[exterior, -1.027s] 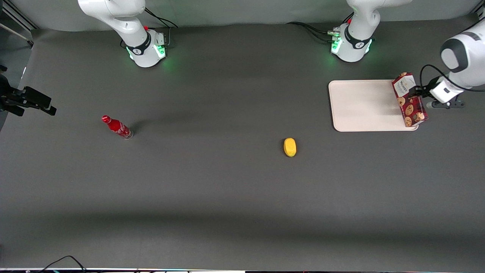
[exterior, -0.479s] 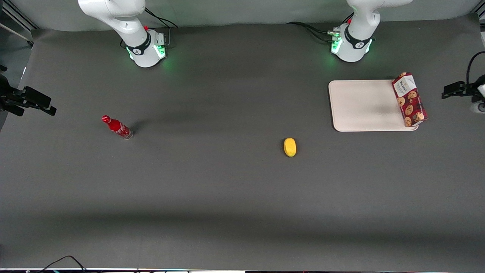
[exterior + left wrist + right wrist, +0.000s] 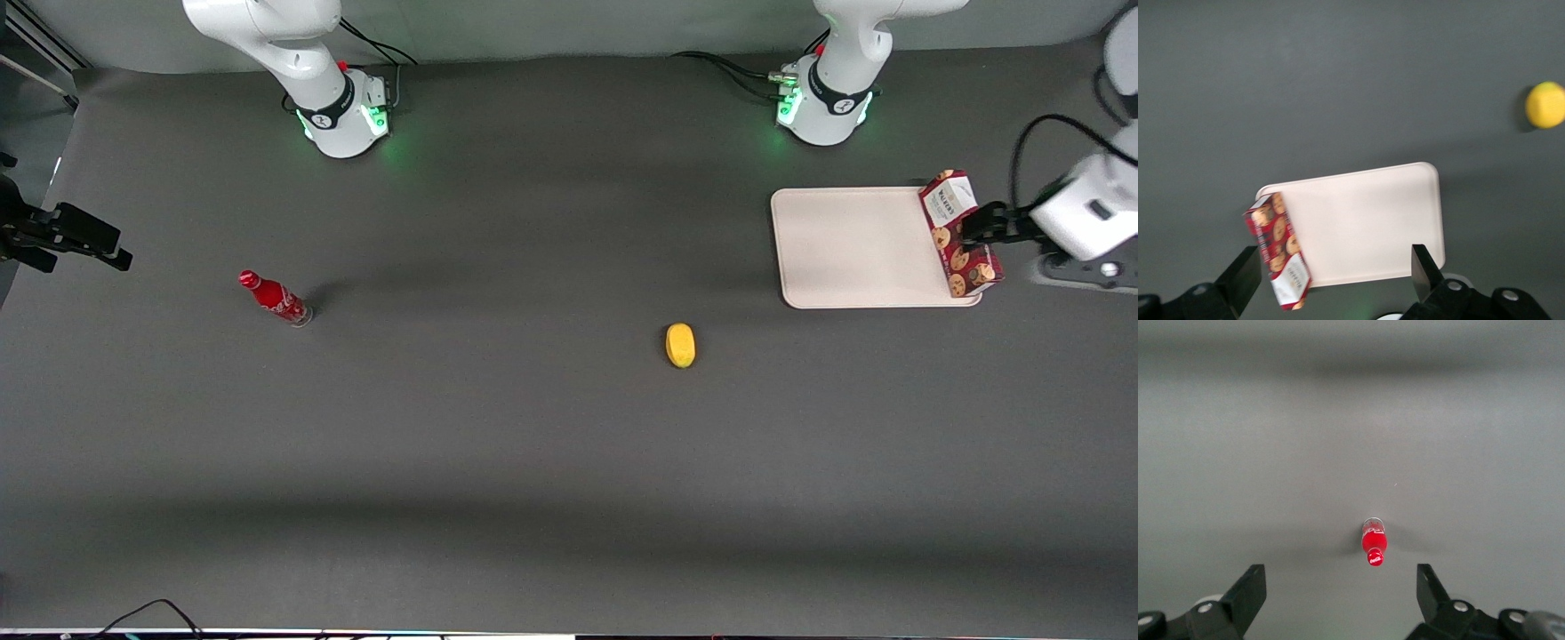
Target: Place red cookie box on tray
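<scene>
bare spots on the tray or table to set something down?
Most of the tray is bare; only its edge toward the working arm's end is crowded, by the red cookie box and the open gripper above it. The table is free between the red bottle and the yellow object, and nearer the front camera.

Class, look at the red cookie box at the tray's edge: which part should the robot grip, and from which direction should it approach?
Grip the red cookie box across its narrow width, near mid-length, coming from above. It is long and slim, lying flat along the tray's rim at the working arm's end, so its long faces probably fit between the fingers. The tool is open, high above it.
</scene>
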